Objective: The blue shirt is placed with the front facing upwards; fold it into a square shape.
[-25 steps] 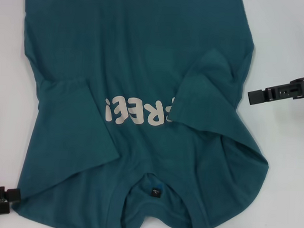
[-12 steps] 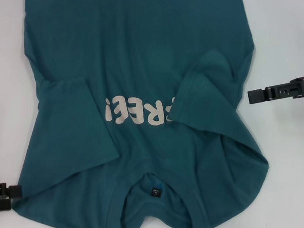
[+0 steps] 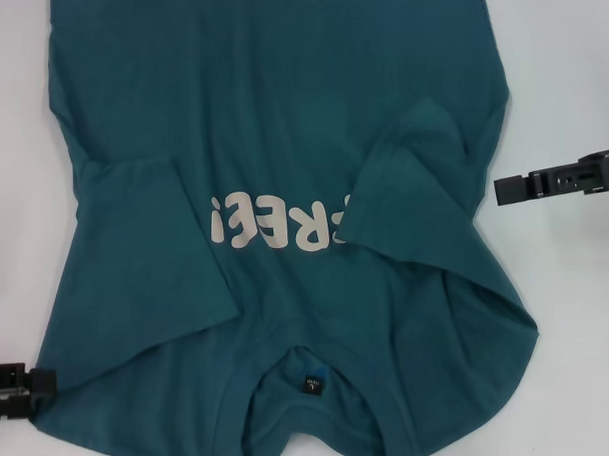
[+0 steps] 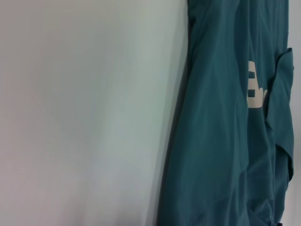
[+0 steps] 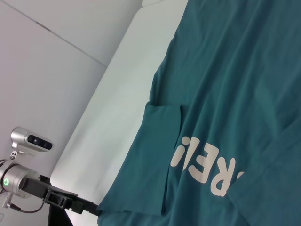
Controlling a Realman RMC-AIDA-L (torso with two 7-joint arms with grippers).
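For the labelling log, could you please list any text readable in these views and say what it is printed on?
"REE!" in cream letters, upside down in the head view, on the chest of the blue shirt; further letters hide under the folded-in sleeve.
The small black neck label is too small to read.

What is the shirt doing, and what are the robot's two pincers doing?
blue shirt: flat on the table, front up, both sleeves folded in, the right one hiding some of the letters.
left pincer: at the shirt's near corner.
right pincer: beside the shirt's edge, apart from it.
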